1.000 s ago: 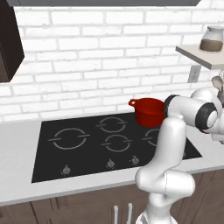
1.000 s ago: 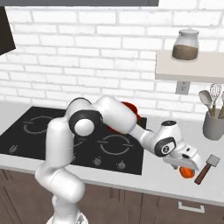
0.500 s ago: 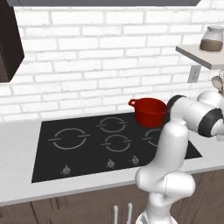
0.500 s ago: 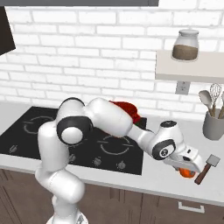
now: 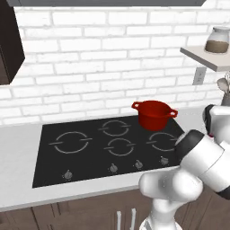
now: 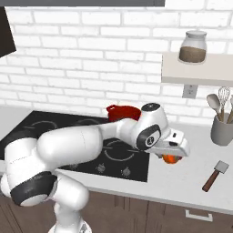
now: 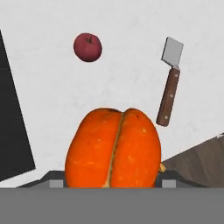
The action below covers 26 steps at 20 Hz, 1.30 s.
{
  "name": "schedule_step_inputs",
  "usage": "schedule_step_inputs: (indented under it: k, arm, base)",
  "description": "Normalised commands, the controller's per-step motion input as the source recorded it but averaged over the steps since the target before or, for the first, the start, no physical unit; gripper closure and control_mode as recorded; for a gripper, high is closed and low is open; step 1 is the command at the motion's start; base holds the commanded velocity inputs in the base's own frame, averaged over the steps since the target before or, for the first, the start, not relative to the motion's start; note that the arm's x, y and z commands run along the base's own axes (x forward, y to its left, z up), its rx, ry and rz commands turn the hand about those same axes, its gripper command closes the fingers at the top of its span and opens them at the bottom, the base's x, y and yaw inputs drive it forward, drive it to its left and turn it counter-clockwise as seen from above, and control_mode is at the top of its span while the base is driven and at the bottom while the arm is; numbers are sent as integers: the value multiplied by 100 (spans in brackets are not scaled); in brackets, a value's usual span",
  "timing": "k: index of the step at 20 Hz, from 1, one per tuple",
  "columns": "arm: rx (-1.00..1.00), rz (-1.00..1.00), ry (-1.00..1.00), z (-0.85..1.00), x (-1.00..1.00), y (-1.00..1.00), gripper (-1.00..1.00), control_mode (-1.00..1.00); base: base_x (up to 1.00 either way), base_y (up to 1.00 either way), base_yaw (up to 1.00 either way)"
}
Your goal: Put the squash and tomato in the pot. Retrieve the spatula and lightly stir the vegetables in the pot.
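Gripper (image 6: 172, 157) clamped on the squash (image 7: 113, 148), the orange ribbed body bulging between the two fingers and held clear of the counter (image 6: 191, 179); in the right base view the squash shows as an orange lump under the hand, at about 4 o'clock from the pot (image 6: 123, 113). Pot sits on the back right burner of the cooktop (image 5: 90, 148), lid off, apparently with nothing in it yet. In the hand view the tomato (image 7: 88, 47) lies on the bare counter at 11 o'clock from the squash, well apart; spatula (image 7: 169, 86) lies flat at 1 o'clock, blade away, wooden handle end near the squash. Utensil holder (image 6: 222, 129) stands by the wall at 2 o'clock from the hand. Judgement: squash lifted, carry to the pot is the step in hand. Risks: the squash is rounded and wide for these fingers, so a quick swing could let it roll out or twist; a low path could clip the pot rim or a loop handle and shove the pot; a drop from height could bounce the squash out or tip the pot. The tomato, being round, may roll if nudged.
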Motion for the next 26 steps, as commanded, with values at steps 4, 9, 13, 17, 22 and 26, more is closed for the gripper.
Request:
schedule_step_inputs:
  k: [4, 9, 13, 17, 22, 26]
  arm:
    - [16, 32, 0, 98, 39, 100, 100, -100]
    - [17, 25, 0, 100, 68, 100, 100, -100]
    - [16, 24, 1, 76, 74, 100, 100, -100]
    - [3, 6, 0, 9, 95, 96, 100, -100]
    - [-3, 0, 16, -35, 95, 69, 100, -100]
    - [-3, 0, 16, -69, 97, 6, 100, -100]
  base:
    - [0, 0, 0]
    - [0, 0, 0]
    - [0, 0, 0]
    - [0, 0, 0]
    - [0, 0, 0]
    - [0, 0, 0]
